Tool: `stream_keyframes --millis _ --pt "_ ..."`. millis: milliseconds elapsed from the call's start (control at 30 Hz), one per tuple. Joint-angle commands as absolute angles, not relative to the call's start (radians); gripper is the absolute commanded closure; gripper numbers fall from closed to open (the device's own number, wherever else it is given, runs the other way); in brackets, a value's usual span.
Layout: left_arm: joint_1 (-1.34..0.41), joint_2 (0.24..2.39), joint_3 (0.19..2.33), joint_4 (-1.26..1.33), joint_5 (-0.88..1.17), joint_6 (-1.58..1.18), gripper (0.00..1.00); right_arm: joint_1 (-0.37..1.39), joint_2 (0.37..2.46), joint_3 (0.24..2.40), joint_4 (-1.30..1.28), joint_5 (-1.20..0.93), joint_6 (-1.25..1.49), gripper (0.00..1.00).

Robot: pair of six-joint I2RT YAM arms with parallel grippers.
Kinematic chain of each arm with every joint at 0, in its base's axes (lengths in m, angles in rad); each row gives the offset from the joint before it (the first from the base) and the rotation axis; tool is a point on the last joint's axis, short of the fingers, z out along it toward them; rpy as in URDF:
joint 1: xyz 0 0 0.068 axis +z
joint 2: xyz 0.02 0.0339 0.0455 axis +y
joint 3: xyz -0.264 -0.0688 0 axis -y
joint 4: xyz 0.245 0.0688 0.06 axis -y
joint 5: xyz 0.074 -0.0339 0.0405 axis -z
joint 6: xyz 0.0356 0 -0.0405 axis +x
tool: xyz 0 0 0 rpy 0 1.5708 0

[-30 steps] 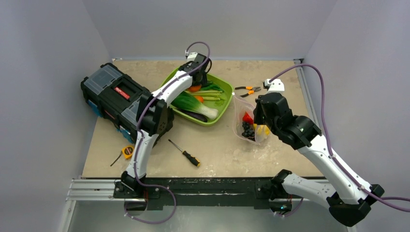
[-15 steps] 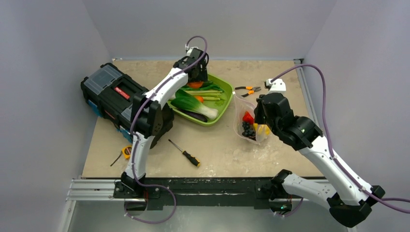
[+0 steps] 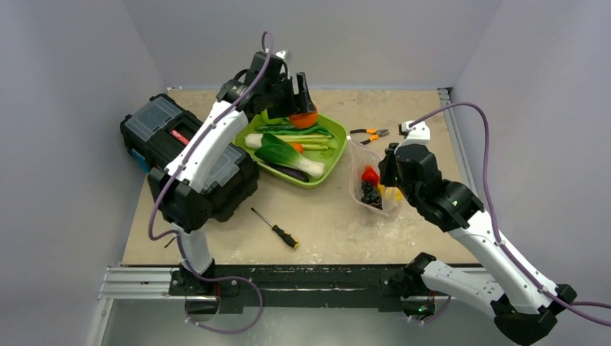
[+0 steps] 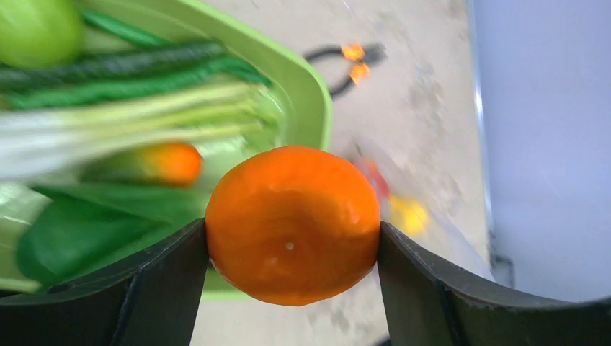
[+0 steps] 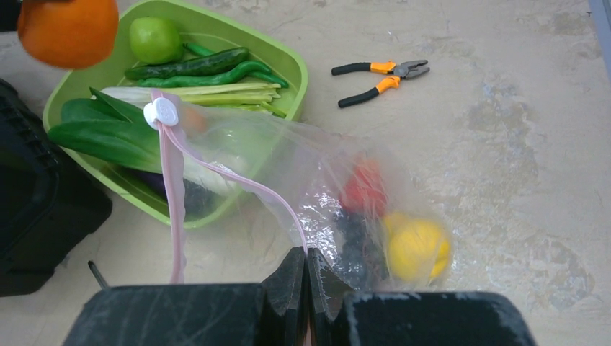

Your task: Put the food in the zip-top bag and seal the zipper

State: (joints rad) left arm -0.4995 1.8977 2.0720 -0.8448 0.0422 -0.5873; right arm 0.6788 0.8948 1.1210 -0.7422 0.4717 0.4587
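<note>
My left gripper (image 3: 302, 108) is shut on the orange (image 4: 292, 224) and holds it above the far side of the lime-green tray (image 3: 328, 168); the orange also shows in the right wrist view (image 5: 68, 30). The tray holds a green round fruit (image 5: 155, 40), green pods (image 5: 194, 66), bok choy (image 3: 288, 155) and a purple eggplant (image 3: 288, 173). My right gripper (image 5: 306, 277) is shut on the pink zipper (image 5: 266, 196) edge of the zip-top bag (image 3: 367, 184), holding its mouth open. A red pepper (image 5: 362, 189), dark grapes (image 3: 369, 194) and a yellow bell pepper lie inside the bag.
A black toolbox (image 3: 180, 144) stands left of the tray. Orange-handled pliers (image 3: 369, 134) lie behind the bag. A screwdriver (image 3: 276, 228) and a yellow tape measure (image 3: 189, 225) lie on the near part of the table.
My left gripper has lifted the orange out of the tray and swung up and back. The right arm holds the bag in the same place.
</note>
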Motion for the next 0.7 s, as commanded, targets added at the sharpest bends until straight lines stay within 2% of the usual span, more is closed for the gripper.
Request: stream_keyframes --millis 0,133,300,667 --pt "-0.502 1.704 1.881 -0.827 0.386 -0.716 0.57 0.681 0.857 1.084 -0.663 0.469 0.462 1.00" --pt "-0.525 1.522 1.661 -0.698 0.507 -0.798 0.57 0.681 0.843 1.059 -0.631 0.469 0.474 1.00" --pt "-0.610 1.408 1.602 -0.707 0.541 -0.803 0.57 0.681 0.818 1.043 -0.614 0.464 0.501 1.00" --pt "-0.842 1.441 1.609 -0.506 0.570 -0.907 0.57 0.681 0.812 1.064 -0.600 0.414 0.519 1.00"
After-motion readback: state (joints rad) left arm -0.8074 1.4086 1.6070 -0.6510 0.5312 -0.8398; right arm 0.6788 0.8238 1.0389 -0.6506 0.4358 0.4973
